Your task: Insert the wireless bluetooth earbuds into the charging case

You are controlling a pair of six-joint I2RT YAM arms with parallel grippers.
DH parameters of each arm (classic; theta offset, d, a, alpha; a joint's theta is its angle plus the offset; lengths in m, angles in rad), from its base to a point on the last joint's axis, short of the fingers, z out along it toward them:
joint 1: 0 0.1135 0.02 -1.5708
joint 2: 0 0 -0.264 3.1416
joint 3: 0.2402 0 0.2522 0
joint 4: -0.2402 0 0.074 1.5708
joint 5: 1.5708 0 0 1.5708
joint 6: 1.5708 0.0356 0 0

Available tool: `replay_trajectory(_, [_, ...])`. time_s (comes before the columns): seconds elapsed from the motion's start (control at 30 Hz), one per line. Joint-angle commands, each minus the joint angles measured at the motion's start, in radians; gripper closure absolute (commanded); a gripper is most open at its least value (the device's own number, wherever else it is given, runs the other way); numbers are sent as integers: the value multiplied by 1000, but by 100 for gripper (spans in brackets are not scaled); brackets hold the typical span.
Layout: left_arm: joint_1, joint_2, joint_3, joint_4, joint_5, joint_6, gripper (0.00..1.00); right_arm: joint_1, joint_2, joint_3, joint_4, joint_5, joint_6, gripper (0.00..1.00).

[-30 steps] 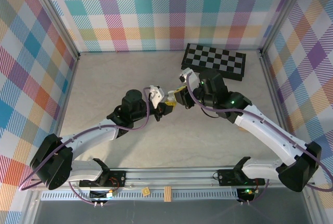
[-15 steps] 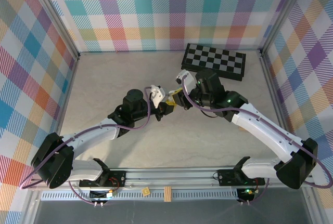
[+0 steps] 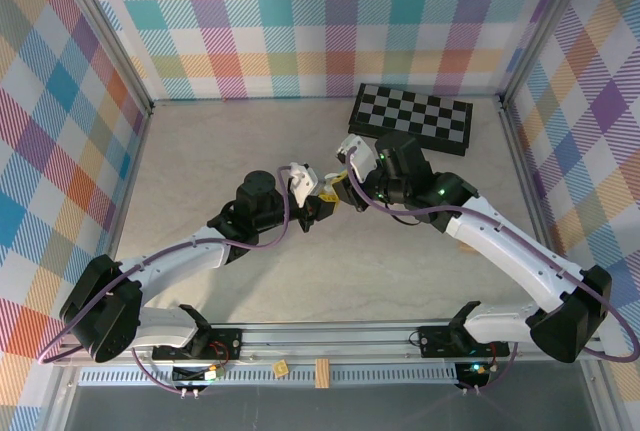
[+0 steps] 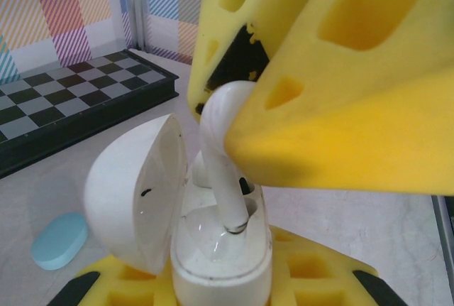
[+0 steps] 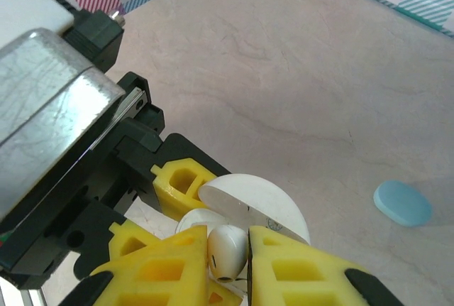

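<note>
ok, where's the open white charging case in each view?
Top external: charging case at centre, where the two arms' jaws meet; barely resolvable.
Left wrist: bottom centre, lid swung open to the left.
Right wrist: bottom centre, just beyond the yellow jaws.
Shared landmark: white earbud pinched over the case, in both wrist views.
</note>
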Motion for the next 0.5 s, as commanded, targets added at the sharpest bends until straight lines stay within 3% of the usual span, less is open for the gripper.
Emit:
replay_trajectory(0.0, [-14,-2,38,45,11,-8,88,3,7,25,-51,7,-59,80])
replay_trajectory(0.47, [-14,-3,37,55,18,-16,89,4,42,32,-46,-88,-61,81])
